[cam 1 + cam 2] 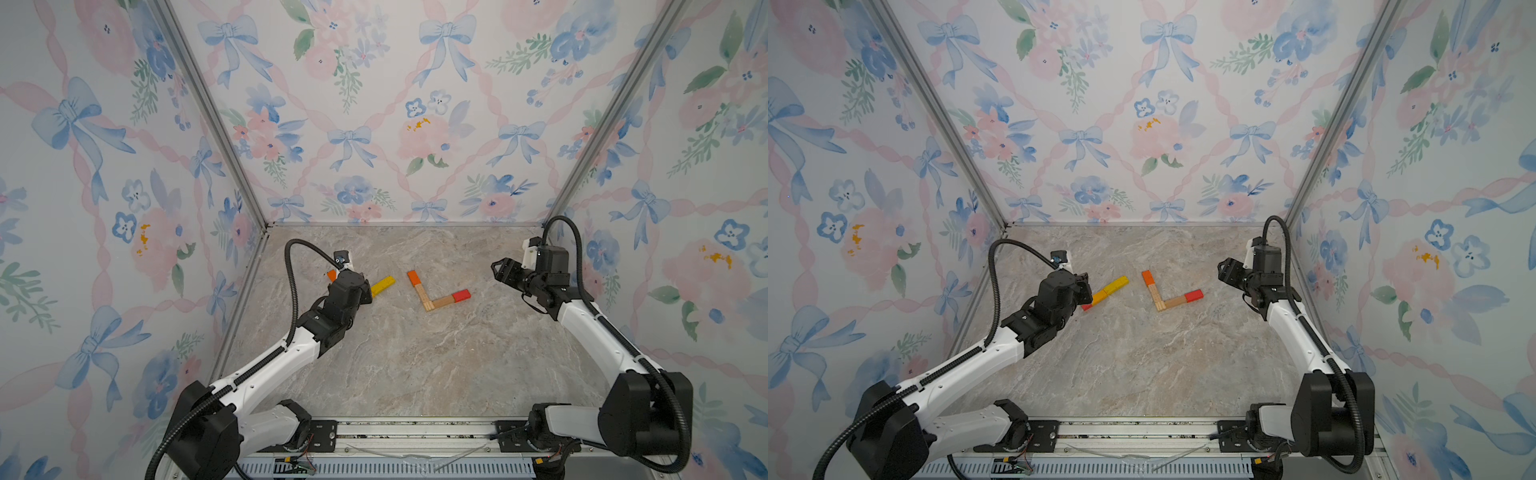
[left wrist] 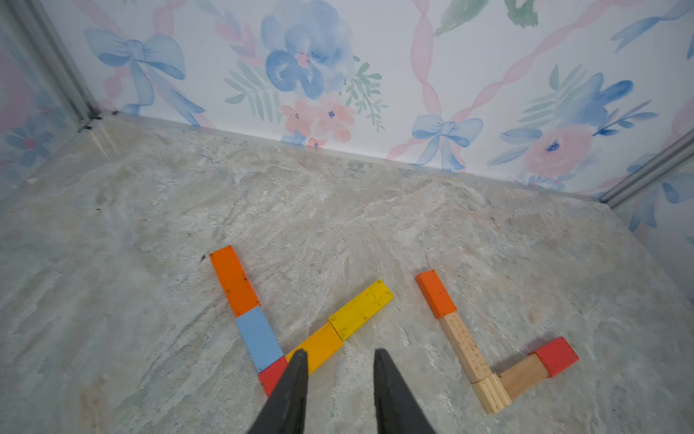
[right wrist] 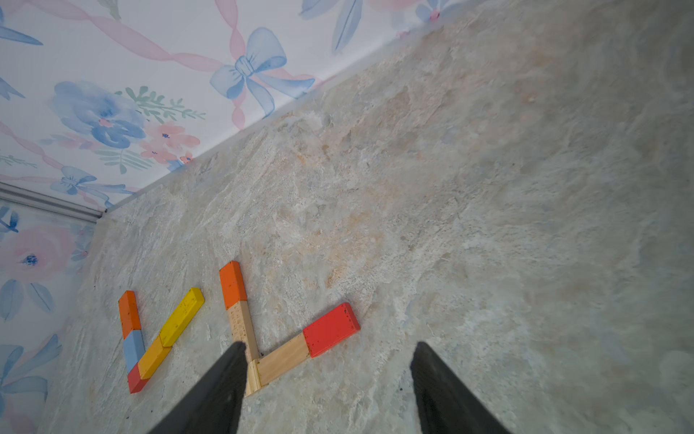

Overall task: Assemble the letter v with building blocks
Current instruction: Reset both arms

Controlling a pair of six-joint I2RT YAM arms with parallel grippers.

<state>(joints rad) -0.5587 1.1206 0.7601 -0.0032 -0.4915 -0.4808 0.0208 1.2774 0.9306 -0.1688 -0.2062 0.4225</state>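
Note:
Two angled rows of building blocks lie flat on the marble table. The left row runs orange, light blue, red at the corner, then amber and yellow. The right row runs orange, tan, a short tan corner piece, tan and red. My left gripper hovers over the left row's corner, open, with bare table between its fingers. My right gripper stands open and empty, off to the right of the right row.
Floral wallpapered walls close in the back and both sides, with aluminium posts in the back corners. A metal rail carrying both arm bases runs along the table's front edge. The left arm reaches in from the front left.

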